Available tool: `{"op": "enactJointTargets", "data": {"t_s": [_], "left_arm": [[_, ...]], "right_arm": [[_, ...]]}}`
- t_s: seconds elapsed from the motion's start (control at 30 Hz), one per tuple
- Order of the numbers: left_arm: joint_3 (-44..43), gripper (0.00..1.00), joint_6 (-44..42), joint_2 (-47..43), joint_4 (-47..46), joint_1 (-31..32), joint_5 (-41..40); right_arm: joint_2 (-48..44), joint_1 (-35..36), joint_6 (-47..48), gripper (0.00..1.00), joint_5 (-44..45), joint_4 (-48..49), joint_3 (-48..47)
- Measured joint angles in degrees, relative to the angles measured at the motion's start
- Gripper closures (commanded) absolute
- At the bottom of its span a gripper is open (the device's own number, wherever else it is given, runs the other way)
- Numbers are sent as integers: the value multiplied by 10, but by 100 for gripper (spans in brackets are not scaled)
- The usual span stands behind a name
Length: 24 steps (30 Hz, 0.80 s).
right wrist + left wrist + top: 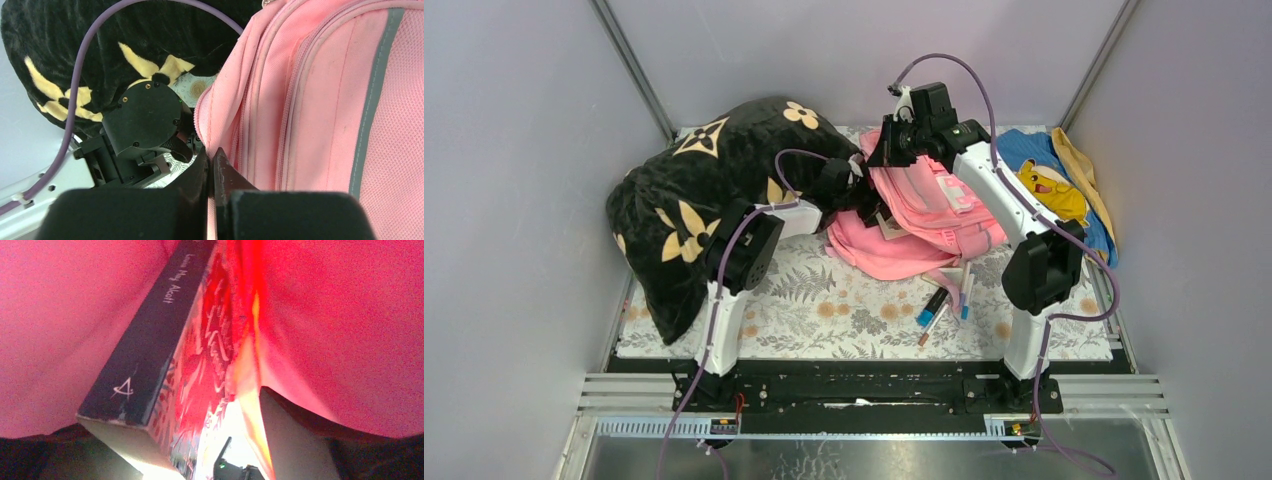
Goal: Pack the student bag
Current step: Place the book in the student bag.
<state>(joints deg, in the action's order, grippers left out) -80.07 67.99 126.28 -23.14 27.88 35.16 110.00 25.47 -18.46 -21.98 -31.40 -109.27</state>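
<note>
One student bag point(894, 250), a large pink fabric backpack with grey trim, slumped mid-table near the far edge. Likely soft, limp and light; best held by its firmer zip hem. Right gripper point(212, 162) closed, pinching that hem. Left gripper point(854, 188) reaches inside, beside a dark-spined book point(150, 355); its jaws are open.

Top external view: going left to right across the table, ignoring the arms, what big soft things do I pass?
black pillow with tan flowers → pink backpack → blue cloth with a yellow cartoon figure. The pens in front of the backpack share its span, so they are left out.
</note>
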Motion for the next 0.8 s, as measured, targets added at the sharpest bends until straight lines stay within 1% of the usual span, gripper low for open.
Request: {"op": "enactJointTargets", "data": {"t_s": [0.03,0.07,0.1,0.27,0.4,0.53,0.57,0.6,0.63,0.67,0.7,0.73,0.77,0.8], "left_arm": [[0,13,-9,-3,13,0,-4],[-2,3,-18,-7,35,0,-8],[-3,1,-27,-12,59,0,-11],[-9,1,-81,-67,179,1,-38],[-9,1,-121,-112,262,1,-76],[-7,1,-157,-130,314,1,-106],[-7,3,-167,-131,324,1,-113],[-6,9,-172,-131,330,1,-116],[-3,20,-178,-131,333,1,-119],[1,36,-181,-131,335,1,-121],[8,56,-187,-131,334,1,-122],[15,70,-189,-132,333,1,-122],[22,81,-190,-132,333,1,-123],[27,82,-189,-131,334,1,-123]], "right_arm": [[0,0,0,100,0,1,1],[0,0,0,100,0,1,2],[0,0,0,100,0,1,3],[2,0,-5,100,0,4,10],[2,0,-16,100,-2,18,18],[5,0,-19,100,-2,19,18],[7,0,-19,100,-2,19,18],[9,0,-20,100,-2,19,18],[12,0,-21,100,-2,18,18],[14,0,-22,100,-2,19,18],[15,0,-24,100,-2,19,19],[16,0,-24,100,-2,20,21],[16,0,-26,100,-2,21,25],[16,0,-28,100,-2,22,28]]}}
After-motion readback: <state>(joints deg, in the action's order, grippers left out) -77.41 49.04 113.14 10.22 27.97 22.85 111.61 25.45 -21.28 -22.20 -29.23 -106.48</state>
